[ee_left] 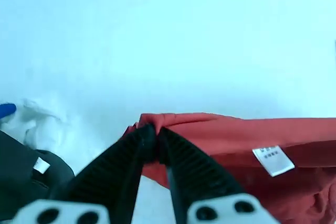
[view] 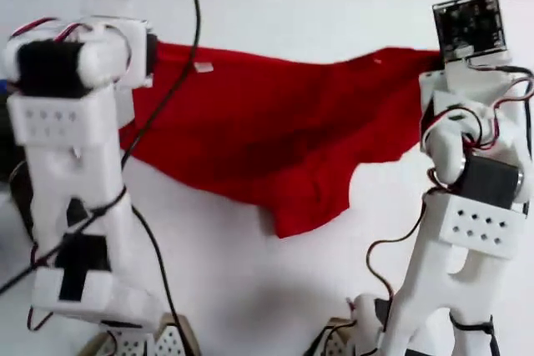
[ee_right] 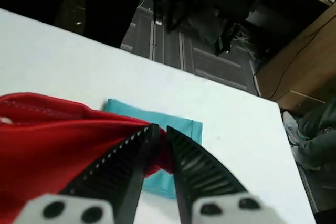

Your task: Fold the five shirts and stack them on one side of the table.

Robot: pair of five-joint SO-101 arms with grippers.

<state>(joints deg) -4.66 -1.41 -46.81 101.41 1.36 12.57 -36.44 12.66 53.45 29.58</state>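
A red shirt (view: 275,139) hangs stretched between two robot arms over a white table (view: 275,14), spanning the far half of the tabletop in the high view, with one loose corner sagging toward the near edge around the middle. The left arm (view: 71,147) stands at one end of the garment and the right arm (view: 467,198) at the other.

In the left wrist view, the left gripper (ee_left: 156,132) is clenched on a bunched edge of the red shirt, its black ridged jaws pressed together with the fabric pinched at their tips. A small white label (ee_left: 273,160) lies on the cloth just beside that grip. Off to one side of this gripper on the table sit a crumpled white cloth (ee_left: 39,124) and a dark cloth (ee_left: 21,166), touching each other and apart from the red shirt.

In the right wrist view, the right gripper (ee_right: 159,129) is likewise clamped on the opposite edge of the red shirt, red fabric caught between its closed jaws. A folded teal cloth (ee_right: 131,109) lies flat on the table under and just past this held edge, near the table's far side
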